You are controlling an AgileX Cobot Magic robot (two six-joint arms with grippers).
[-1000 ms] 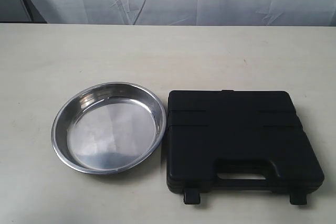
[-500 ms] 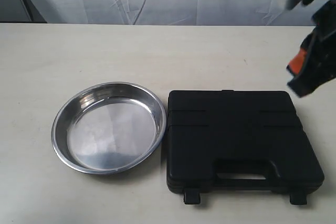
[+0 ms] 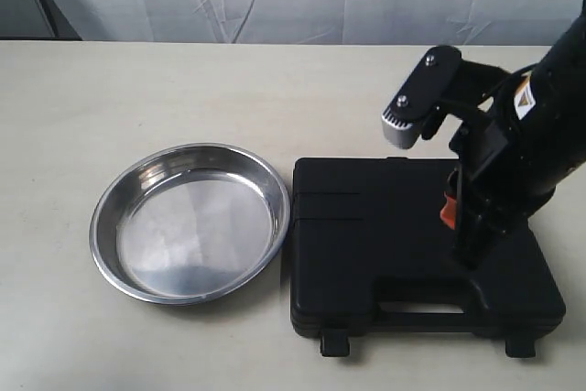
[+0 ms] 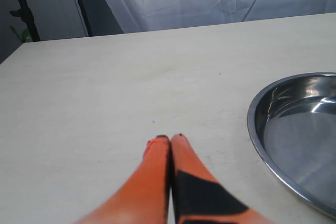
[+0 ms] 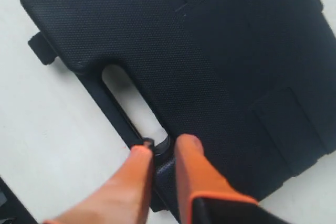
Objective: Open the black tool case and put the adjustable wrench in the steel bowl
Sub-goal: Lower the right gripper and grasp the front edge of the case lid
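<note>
The black tool case (image 3: 385,226) lies shut on the table (image 3: 183,89) with its 2 latches down, and the steel bowl (image 3: 189,222) sits just beside it on the left. The right gripper (image 5: 164,148) hangs over the case at one end of the slot handle (image 3: 421,320), fingers a little apart; whether they touch it I cannot tell. The left gripper (image 4: 170,139) is pressed closed on nothing, above bare table near the bowl.

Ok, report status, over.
Left fingers shut beside steel bowl. Right fingers slightly parted over black tool case, near handle slot. Case closed, wrench unseen. Nothing blocking.
</note>
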